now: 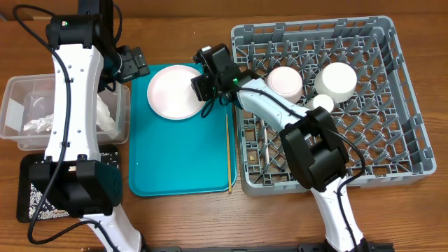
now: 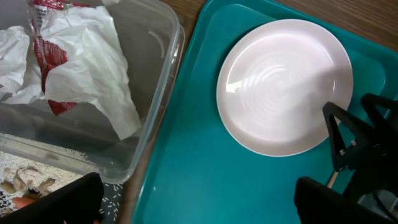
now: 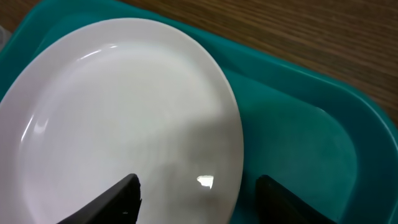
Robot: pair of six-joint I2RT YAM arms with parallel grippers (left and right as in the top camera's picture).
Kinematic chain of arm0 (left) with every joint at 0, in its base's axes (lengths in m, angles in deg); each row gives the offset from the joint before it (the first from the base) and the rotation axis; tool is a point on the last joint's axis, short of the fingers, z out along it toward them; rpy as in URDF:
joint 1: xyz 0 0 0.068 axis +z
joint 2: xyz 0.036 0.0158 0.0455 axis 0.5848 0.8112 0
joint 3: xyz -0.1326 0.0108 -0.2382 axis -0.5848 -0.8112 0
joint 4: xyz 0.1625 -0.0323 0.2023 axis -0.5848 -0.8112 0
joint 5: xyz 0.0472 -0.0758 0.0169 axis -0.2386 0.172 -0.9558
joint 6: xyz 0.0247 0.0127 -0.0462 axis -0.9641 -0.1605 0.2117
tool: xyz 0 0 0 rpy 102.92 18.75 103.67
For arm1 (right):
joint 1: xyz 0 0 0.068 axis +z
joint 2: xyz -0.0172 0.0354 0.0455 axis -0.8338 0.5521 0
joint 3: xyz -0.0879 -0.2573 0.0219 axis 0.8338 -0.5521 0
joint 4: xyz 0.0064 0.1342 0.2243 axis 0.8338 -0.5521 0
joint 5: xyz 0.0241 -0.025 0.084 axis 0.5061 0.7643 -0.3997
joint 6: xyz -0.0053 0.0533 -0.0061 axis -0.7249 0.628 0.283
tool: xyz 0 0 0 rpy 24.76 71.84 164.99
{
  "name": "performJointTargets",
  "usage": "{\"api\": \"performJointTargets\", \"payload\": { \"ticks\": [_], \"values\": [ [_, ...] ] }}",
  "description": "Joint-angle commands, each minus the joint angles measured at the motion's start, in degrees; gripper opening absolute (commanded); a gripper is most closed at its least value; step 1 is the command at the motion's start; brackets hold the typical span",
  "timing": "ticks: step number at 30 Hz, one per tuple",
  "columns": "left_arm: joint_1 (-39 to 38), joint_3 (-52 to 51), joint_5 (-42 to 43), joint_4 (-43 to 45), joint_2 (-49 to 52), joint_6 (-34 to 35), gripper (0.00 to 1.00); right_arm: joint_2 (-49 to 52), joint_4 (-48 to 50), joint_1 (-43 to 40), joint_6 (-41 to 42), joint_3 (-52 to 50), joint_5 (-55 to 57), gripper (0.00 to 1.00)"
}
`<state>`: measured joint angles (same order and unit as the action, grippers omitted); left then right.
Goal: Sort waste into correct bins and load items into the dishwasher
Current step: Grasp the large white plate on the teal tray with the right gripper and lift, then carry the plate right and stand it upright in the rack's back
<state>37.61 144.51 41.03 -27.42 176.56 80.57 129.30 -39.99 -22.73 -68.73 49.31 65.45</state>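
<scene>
One right hand [image 3: 198, 190], spread astride plate [image 3: 112, 106] rim

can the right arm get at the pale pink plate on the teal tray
Probably yes: the right gripper hangs, fingers open, at the rim of the round pale pink plate, and nothing lies on it.

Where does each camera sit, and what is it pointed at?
Overhead: above the table, looking straight down on both arms, tray, rack and tub.
Left wrist: on the left arm, facing down at tub and plate; its own fingers show below.
Right wrist: on the right arm, close over the plate; fingers below.
All three share the plate.
</scene>
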Motion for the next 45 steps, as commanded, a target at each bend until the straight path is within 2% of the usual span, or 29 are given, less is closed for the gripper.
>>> {"api": "performJointTargets", "payload": {
  "ticks": [1, 6, 8, 10, 13, 16, 17, 28, 34, 40, 45],
  "values": [
    [0.13, 0.66, -1.11, 0.09, -0.48, -1.27, 1.00, 2.27, -0.04, 1.07, 0.31, -0.37, 0.52, 0.52],
    [0.13, 0.66, -1.09, 0.09, -0.48, -1.27, 1.00, 2.36, -0.37, 1.49, 0.28, -0.37, 0.55, 0.48],
    [0.13, 0.66, -1.11, 0.09, -0.48, -1.27, 1.00, 2.36, -0.37, 1.51, 0.28, -0.37, 0.55, 0.39],
    [0.13, 0.66, -1.11, 0.09, -0.48, -1.27, 1.00, 2.38, -0.52, 1.49, 0.28, -0.37, 0.55, 0.23],
    [0.13, 0.66, -1.11, 0.11, -0.48, -1.27, 1.00, 2.36, -0.07, 1.49, 0.28, -0.37, 0.55, 0.13],
    [0.13, 0.66, -1.11, 0.11, -0.48, -1.27, 1.00, 2.36, 0.15, 1.46, 0.28, -0.35, 0.55, 0.10],
    [0.13, 0.66, -1.09, 0.11, -0.48, -1.27, 1.00, 2.36, 0.13, 1.42, 0.28, -0.31, 0.55, 0.04],
    [0.13, 0.66, -1.11, 0.09, -0.48, -1.27, 1.00, -2.56, -4.24, 1.38, 0.28, 7.23, 0.52, 0.04],
    [0.13, 0.66, -1.11, 0.09, -0.48, -1.27, 1.00, -13.42, -7.50, -0.85, 2.80, 7.96, 0.50, 0.04],
    [0.13, 0.66, -1.09, 0.11, -0.48, -1.27, 1.00, -23.15, -16.37, -9.09, 4.35, 7.96, 0.37, 0.04],
    [0.13, 0.66, -1.11, 0.09, -0.48, -1.27, 1.00, -27.76, -25.79, -21.55, 4.33, 7.98, 0.59, 0.04]
  ]
}}
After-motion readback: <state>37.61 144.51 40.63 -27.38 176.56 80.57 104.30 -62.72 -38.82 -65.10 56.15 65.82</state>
